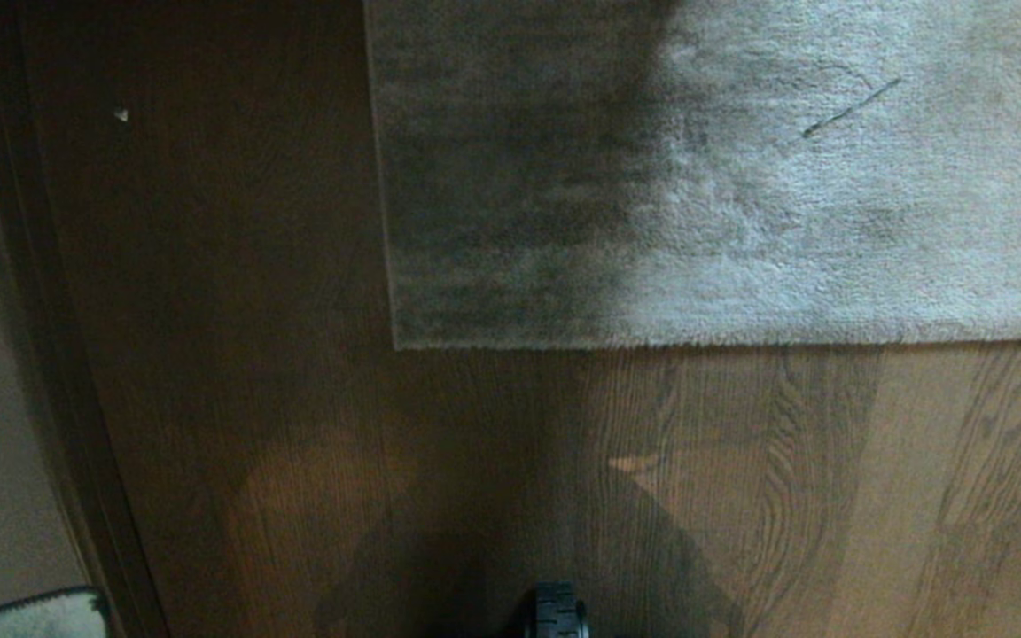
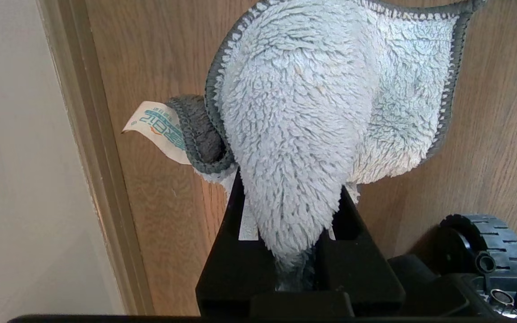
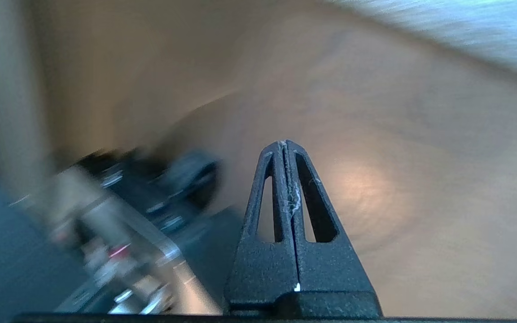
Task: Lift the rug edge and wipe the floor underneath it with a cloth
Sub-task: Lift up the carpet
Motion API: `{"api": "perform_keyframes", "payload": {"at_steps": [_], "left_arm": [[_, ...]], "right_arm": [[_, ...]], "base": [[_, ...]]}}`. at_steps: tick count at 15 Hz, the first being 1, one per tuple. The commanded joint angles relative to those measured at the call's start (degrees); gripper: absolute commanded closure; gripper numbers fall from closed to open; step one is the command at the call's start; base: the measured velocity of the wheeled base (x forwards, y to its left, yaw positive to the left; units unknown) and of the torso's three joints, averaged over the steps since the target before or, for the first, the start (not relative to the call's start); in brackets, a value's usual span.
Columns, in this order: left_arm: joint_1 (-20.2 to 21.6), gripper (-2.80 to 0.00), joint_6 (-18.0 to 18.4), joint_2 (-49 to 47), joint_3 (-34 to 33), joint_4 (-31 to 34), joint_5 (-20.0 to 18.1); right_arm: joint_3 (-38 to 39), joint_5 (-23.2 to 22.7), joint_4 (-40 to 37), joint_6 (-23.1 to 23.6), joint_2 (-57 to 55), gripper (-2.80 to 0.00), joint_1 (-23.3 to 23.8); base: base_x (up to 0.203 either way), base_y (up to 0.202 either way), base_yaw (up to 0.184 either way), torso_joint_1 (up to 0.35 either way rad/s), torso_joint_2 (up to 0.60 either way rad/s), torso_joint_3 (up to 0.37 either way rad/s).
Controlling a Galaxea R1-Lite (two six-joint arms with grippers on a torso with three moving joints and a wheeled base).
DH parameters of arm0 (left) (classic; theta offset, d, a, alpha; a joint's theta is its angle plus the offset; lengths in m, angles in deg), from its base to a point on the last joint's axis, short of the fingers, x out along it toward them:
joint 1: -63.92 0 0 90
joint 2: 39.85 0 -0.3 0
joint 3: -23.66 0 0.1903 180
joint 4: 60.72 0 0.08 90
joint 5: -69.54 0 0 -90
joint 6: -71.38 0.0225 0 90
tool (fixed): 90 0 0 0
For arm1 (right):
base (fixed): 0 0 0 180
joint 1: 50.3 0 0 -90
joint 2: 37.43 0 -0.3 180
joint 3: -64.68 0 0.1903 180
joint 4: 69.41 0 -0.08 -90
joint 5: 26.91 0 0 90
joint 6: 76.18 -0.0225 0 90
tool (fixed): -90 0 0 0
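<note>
Left end effector (image 2: 292,233) clamps the cloth (image 2: 312,112), which hangs above the floor (image 1: 741,487) near a baseboard. Right end effector (image 3: 285,148), fingers pressed together and empty, is over bare planks. The rug edge (image 1: 741,341) lies flat. Risk: closed fingers may skid over the low hem instead of catching it, or the loosely draped cloth could slip free.
</note>
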Motion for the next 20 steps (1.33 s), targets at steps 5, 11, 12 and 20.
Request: {"api": "perform_keyframes", "payload": {"at_steps": [5,11,12,20], "left_arm": [[0.0,0.0,0.0,0.0,0.0,0.0,0.0],[0.0,0.0,0.0,0.0,0.0,0.0,0.0],[0.0,0.0,0.0,0.0,0.0,0.0,0.0],[0.0,0.0,0.0,0.0,0.0,0.0,0.0]], "right_arm": [[0.4,-13.7,-0.1,1.4,-26.4,0.0,-3.1],[2.5,-15.8,-2.1,-4.2,-44.5,0.0,-4.8],[2.5,-15.8,-1.7,-5.2,-46.9,0.0,-4.7],[-0.5,-14.7,24.9,-30.3,-61.8,0.0,-4.9]], "base": [[0.0,0.0,0.0,0.0,0.0,0.0],[0.0,0.0,0.0,0.0,0.0,0.0],[0.0,0.0,0.0,0.0,0.0,0.0],[0.0,0.0,0.0,0.0,0.0,0.0]]}}
